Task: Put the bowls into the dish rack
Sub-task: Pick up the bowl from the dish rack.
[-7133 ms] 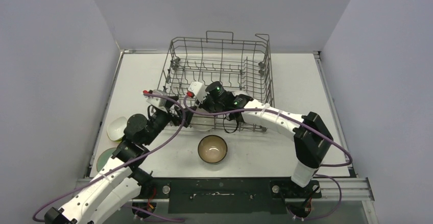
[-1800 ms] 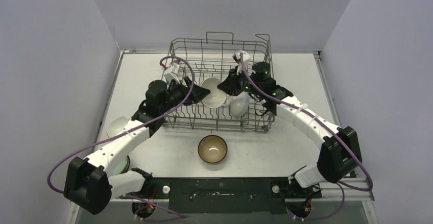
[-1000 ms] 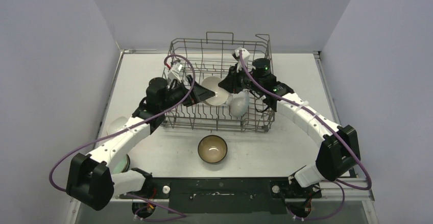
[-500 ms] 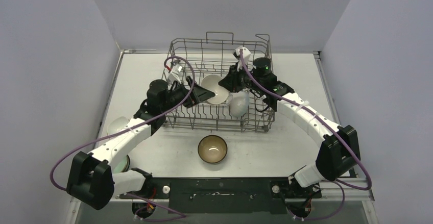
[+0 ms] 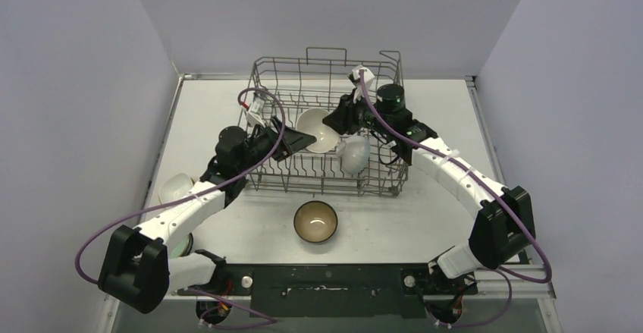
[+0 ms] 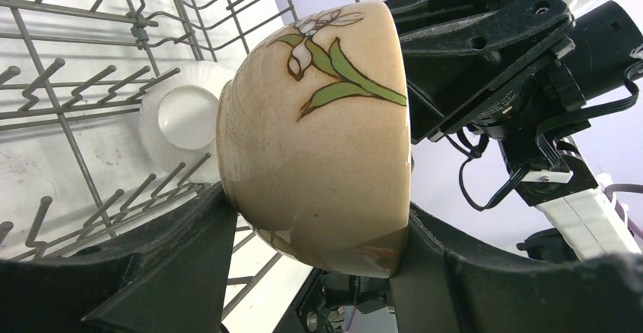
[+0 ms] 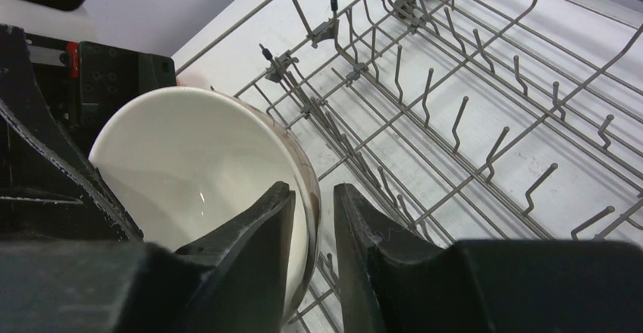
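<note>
A beige bowl [image 5: 315,130] with a painted flower hangs on its side over the middle of the dish rack [image 5: 326,67]. My left gripper [image 5: 298,140] is shut across its body [image 6: 318,128], one finger against each side. From the right, my right gripper [image 5: 332,120] straddles the bowl's rim [image 7: 303,166]. Its jaws are slightly parted, with a sliver of gap at the outer finger [image 7: 356,219]. A white ribbed bowl [image 5: 355,155] leans among the tines [image 6: 178,117] of the rack [image 6: 76,83], just right of the held bowl.
A brown bowl [image 5: 315,221] sits upright on the table in front of the rack. At the table's left edge lie a white bowl [image 5: 174,189] and a pale green one [image 5: 180,243], partly hidden by the left arm. Rows of upright tines [image 7: 455,120] fill the rack floor.
My left jaws have closed in onto the beige bowl's sides. The right jaws have eased apart at its rim. The bowl has shifted slightly toward the back of the rack.
</note>
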Tool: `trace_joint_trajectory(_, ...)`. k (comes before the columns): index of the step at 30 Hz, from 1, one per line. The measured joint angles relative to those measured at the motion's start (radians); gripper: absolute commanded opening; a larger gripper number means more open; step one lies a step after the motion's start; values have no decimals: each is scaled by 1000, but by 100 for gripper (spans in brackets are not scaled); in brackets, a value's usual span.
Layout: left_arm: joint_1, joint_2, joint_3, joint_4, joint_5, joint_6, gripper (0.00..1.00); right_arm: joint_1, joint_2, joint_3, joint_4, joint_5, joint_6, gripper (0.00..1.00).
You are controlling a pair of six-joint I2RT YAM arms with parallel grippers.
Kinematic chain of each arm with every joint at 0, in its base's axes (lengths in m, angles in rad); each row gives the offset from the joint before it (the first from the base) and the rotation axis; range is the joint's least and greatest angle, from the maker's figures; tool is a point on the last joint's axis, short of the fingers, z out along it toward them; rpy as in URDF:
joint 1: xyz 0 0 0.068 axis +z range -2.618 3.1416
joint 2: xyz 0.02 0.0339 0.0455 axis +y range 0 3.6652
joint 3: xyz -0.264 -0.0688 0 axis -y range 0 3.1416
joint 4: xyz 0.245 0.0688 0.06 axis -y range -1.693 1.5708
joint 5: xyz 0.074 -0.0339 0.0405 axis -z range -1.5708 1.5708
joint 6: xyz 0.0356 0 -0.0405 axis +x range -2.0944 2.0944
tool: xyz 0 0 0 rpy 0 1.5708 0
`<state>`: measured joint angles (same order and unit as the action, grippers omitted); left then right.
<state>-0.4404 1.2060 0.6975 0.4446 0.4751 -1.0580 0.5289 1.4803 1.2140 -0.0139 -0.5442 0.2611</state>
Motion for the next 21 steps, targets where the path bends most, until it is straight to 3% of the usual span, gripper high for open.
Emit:
trace_joint_trajectory(2, 0, -6, -3, 5, 1, -2, 11, 0, 0, 0, 13, -3, 12, 54)
trace_joint_trajectory(4, 0, -16, -3, -2, 0, 6, 10, 0, 0, 4, 16, -2, 18, 64)
trace_joint_trajectory(13, 2, -41, 88, -268, -81, 196, 0, 0, 0, 9, -1, 53, 5, 78)
trace_joint_trajectory(21, -18, 14, 276, -511, -203, 373, 0, -4, -50, 4, -58, 168, -12, 87)
